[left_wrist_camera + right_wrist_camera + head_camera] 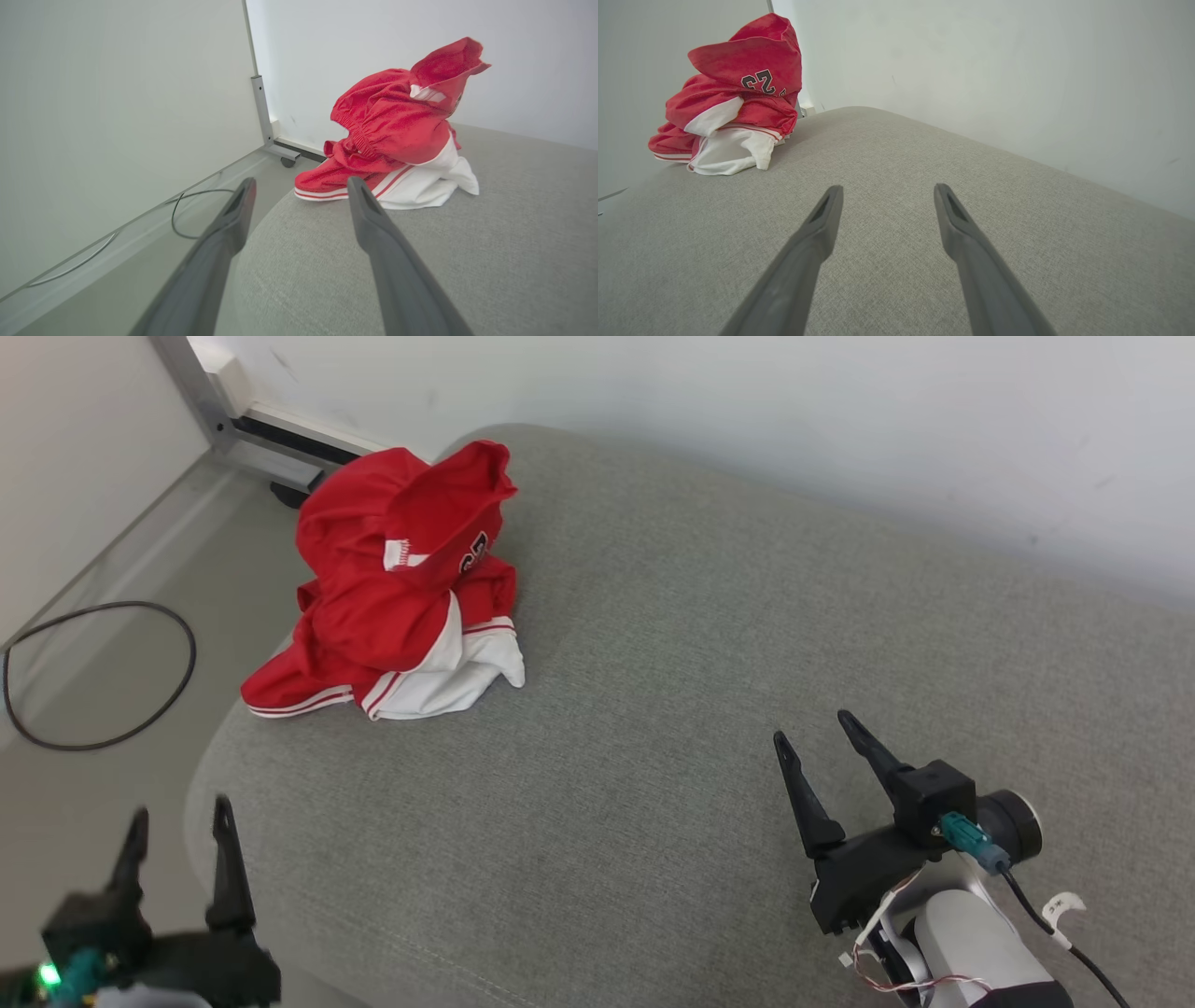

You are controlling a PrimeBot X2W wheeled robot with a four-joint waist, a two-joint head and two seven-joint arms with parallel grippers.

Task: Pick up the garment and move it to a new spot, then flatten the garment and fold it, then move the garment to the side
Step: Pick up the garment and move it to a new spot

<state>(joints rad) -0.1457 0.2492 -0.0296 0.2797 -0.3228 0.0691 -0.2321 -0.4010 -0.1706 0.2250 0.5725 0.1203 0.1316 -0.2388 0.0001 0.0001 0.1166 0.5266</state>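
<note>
From my head view, the left gripper [180, 807] sits at 7 o'clock, its two dark fingers pointing up toward 12, right at the near left corner of the grey fabric cushion [653, 709]. The right gripper [810, 725] is at 4 o'clock, hovering over the cushion on its pale forearm [971, 943], fingers leaning toward 11. On both arms the jaws stand wide and hold nothing.

Along the left gripper [301, 182] I look across the cushion's rounded corner. The right gripper [888, 186] sits low over bare fabric.

The garment [392, 607] is at 10 o'clock in my head view, on the far left edge of the cushion and well apart from both grippers. It is a crumpled, upright heap of red cloth with white panels and red-and-white striped trim at the hem. The left wrist view shows a gathered elastic band across the garment [392, 126], and the right wrist view shows a dark "23" on its top fold [738, 84].

At 9 o'clock a black cable [194, 653] loops on the floor [103, 672]. At 11 o'clock a grey metal frame leg [215, 411] stands against the white wall [840, 429].
</note>
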